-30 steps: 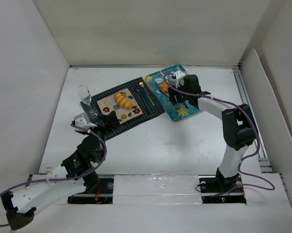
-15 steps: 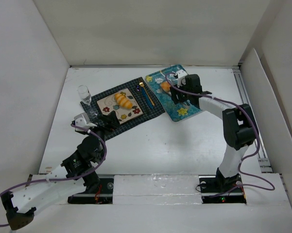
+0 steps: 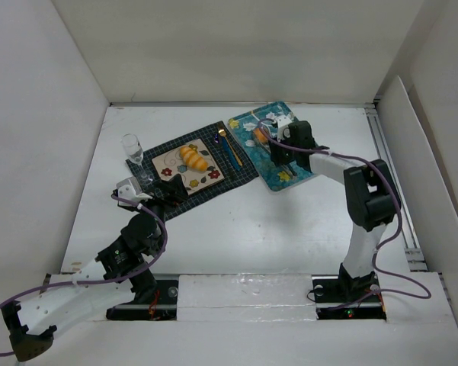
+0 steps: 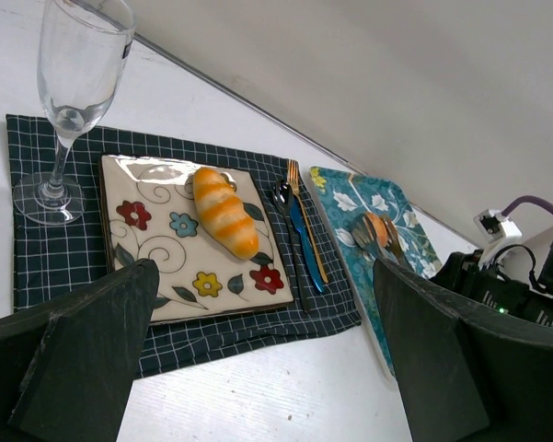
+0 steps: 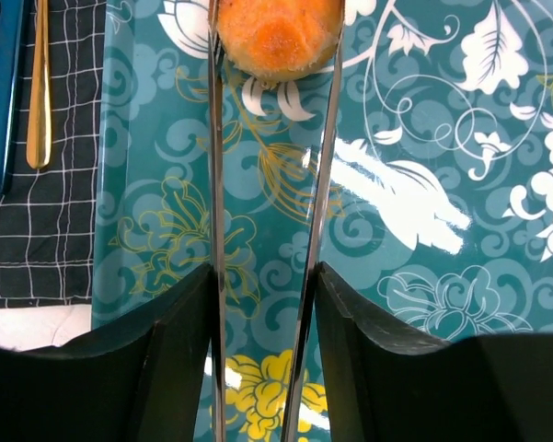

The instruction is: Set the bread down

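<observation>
White table [image 3: 236, 229], boxed in by plain white back wall [image 3: 244, 46] and side panels [image 3: 30, 152]; even, diffuse lighting, soft shadows.

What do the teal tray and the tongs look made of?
The teal tray looks hard and glossy, likely melamine or glazed ceramic: sharp white glare crosses its printed pattern. The tongs look like thin polished metal, probably steel: narrow, mirror-bright blades.

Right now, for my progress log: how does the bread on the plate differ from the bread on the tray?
The roll on the plate is long, striped, lying free; the bread on the tray is rounder, plain orange, pinched between tongs. Both are golden baked pieces.
</observation>
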You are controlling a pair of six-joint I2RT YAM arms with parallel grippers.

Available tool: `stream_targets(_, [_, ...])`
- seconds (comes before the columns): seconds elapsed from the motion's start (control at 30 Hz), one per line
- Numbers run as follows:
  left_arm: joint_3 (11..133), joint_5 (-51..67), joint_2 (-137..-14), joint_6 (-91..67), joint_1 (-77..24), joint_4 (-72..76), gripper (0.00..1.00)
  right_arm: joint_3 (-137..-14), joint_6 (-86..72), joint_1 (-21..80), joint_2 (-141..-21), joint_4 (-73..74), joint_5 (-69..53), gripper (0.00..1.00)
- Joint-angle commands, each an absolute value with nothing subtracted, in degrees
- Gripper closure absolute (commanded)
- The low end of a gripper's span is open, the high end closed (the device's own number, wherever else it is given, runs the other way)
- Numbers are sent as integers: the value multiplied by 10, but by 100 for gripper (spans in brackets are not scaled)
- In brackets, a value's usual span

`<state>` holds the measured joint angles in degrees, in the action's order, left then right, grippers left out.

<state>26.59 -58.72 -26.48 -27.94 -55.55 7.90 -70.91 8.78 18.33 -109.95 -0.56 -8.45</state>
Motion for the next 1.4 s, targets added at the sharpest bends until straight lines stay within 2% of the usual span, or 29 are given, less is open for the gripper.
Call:
stream_targets(0.0, [256,-587,-263,-274,-559,100,1,-697,85,179,-1069,-45,-101,53])
stream_targets(0.3, [258,-597,-264,-276,-559,97,1,-685,86,236,-964,-30,-69,53])
stream_targets(0.57, [257,-594,-249,-275,-559,98,1,-693,73,379,-940,-43,-37,52])
stream_targets(0.87, [256,-593,-243,-277,-559,95,1,-704,45,504,-997,-72,-4,50])
stream_targets(1.37, [254,-597,-243,-277,-559,95,1,-744,25,534,-1107,-105,10,50])
